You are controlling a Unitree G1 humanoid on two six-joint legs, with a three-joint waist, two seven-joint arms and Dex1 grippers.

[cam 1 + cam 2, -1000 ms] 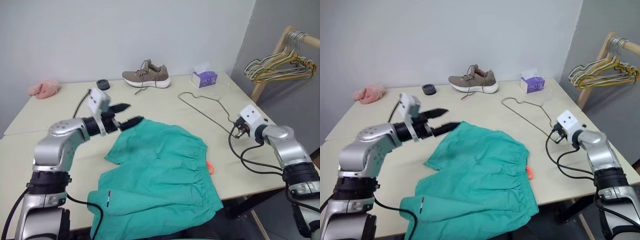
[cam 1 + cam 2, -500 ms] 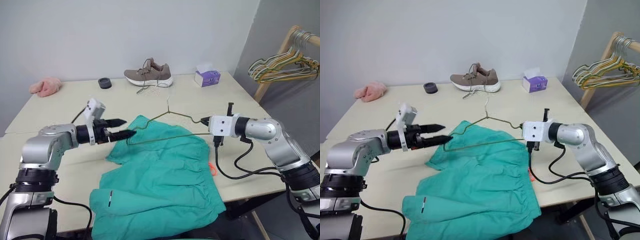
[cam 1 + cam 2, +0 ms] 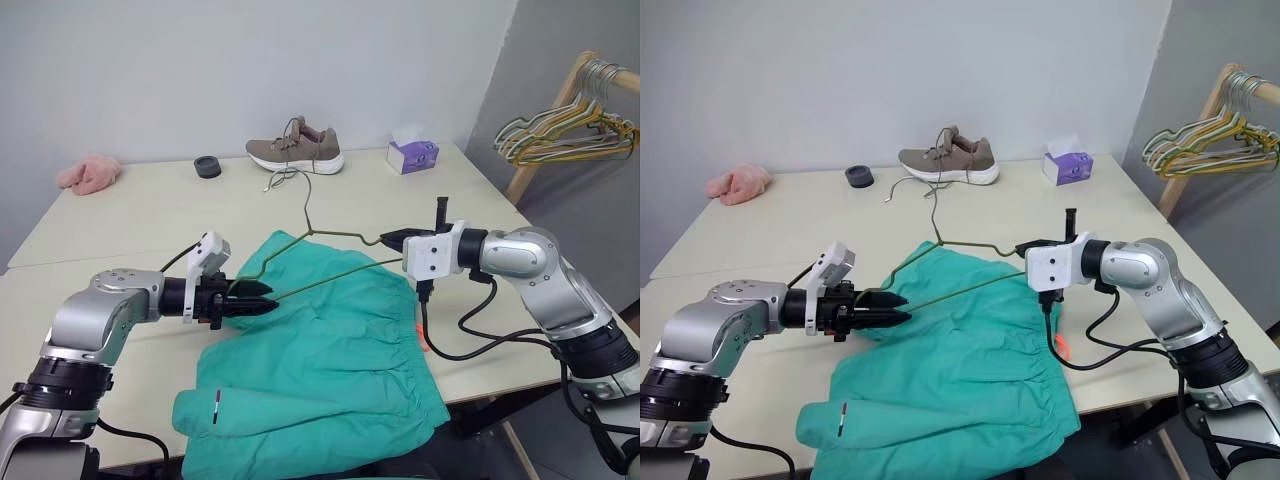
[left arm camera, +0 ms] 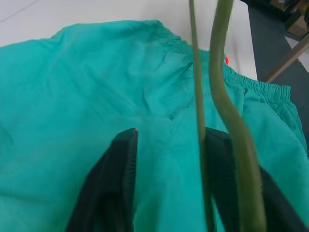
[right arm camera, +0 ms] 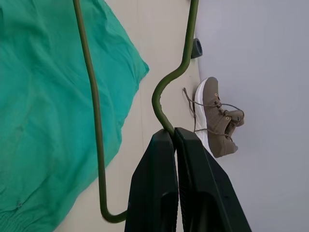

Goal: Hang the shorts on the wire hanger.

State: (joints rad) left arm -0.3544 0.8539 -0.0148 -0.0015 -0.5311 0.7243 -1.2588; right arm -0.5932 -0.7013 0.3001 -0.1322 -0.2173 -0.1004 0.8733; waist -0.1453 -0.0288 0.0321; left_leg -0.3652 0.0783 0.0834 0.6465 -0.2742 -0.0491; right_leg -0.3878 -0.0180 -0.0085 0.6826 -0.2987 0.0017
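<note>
Jaws of my right gripper (image 3: 392, 238) pinch the thin olive wire hanger (image 3: 320, 262) above the teal fabric shorts (image 3: 320, 350) on the tabletop (image 3: 130, 215); left gripper (image 3: 890, 309) jaws stand narrowly apart around its far corner. A loose left grip could let the wire swing.

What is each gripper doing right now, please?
Left gripper: partly open over the shorts, the wire hanger passing by its fingers; no grip visible.
Right gripper: shut on the wire hanger.

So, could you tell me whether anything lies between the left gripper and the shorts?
Nothing visible does. The left gripper sits right over the shorts, with the wire hanger, held by the right gripper, running past one finger.
</note>
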